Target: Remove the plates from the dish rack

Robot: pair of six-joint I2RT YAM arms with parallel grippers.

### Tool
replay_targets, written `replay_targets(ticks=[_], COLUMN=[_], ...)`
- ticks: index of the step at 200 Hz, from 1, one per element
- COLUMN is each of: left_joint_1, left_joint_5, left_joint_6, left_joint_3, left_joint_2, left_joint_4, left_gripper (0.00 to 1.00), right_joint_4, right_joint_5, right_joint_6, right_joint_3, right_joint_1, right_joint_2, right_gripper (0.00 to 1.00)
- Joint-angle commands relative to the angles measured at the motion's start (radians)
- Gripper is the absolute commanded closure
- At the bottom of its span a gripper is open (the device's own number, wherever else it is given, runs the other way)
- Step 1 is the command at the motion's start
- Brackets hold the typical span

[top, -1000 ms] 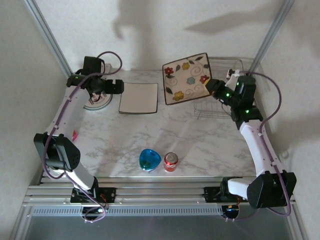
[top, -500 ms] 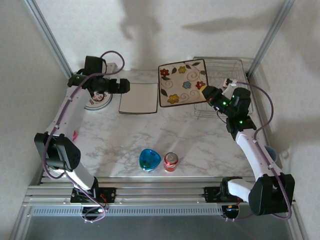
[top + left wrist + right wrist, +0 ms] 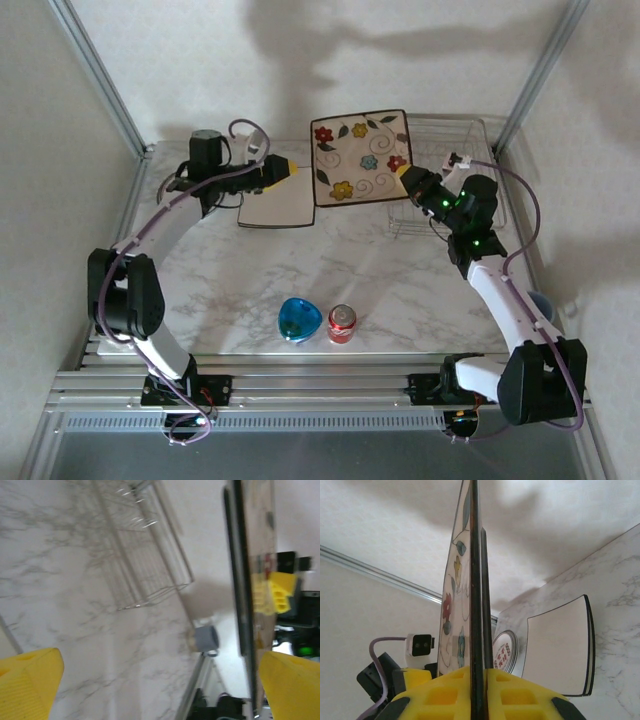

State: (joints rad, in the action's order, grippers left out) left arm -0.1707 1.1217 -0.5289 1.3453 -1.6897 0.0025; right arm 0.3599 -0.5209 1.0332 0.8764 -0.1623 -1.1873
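Observation:
My right gripper [image 3: 404, 175] is shut on the edge of a square cream plate with flower marks [image 3: 360, 157], holding it up in the air left of the dish rack [image 3: 446, 131]. From the right wrist, that plate [image 3: 454, 585] stands edge-on between the yellow fingers [image 3: 440, 695]. My left gripper [image 3: 287, 169] is open, its tips just left of the held plate. Its wrist view shows the plate's dark edge [image 3: 243, 580] ahead, close to the right finger [image 3: 292, 680]. A second square plate [image 3: 278, 198] lies on the table, with a round red-patterned plate [image 3: 505, 652] beside it.
A glossy blue bowl [image 3: 300, 320] and a red can [image 3: 342, 323] stand near the table's front edge. A grey cup [image 3: 206, 637] sits beyond the right edge of the table. The wire rack [image 3: 142, 555] stands in the far right corner by a frame post.
My right gripper has carried the flower plate only a little leftward, away from the rack. My left arm has swung right from over the round plate, across the lying square plate, toward the held plate.

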Motion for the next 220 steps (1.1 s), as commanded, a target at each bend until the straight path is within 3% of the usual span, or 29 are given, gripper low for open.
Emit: replay_targets(ticks=[1,55,80,123,162,206,220], left_joint_1=[-0.024,-0.041,-0.043,-0.049,-0.049,-0.049,-0.049], left_joint_5=[0.099,0.094,0.093,0.103,0.108,0.105,0.105], left_joint_6=[-0.155,-0.215,-0.234,-0.271,-0.271,-0.265,-0.266], left_joint_3=[-0.016,-0.021,-0.022,-0.023,-0.025,-0.019,-0.018], left_joint_2=[-0.025,-0.067,-0.083,-0.105,-0.113,-0.120,-0.123], left_joint_4=[0.255,0.332,0.349,0.395,0.389,0.368,0.367], left_gripper=[0.00,0.01,0.07,0.34,0.73,1.00,1.00], right_joint_4=[0.242,0.288,0.301,0.314,0.311,0.286,0.283], right_joint_5=[-0.006,0.014,0.026,0.038,0.036,0.036,0.034], right_joint_6=[0.036,0.037,0.029,0.025,0.013,-0.008,-0.011], right_joint_3=[0.039,0.041,0.047,0.054,0.070,0.079,0.081], right_joint_1=[-0.019,-0.078,-0.111,-0.135,-0.147,-0.150,-0.149], right_joint_2=[0.014,-0.036,-0.059,-0.092,-0.113,-0.117,-0.119], right_gripper=[1.00,1.00,1.00,1.00,1.00,1.00,1.00])
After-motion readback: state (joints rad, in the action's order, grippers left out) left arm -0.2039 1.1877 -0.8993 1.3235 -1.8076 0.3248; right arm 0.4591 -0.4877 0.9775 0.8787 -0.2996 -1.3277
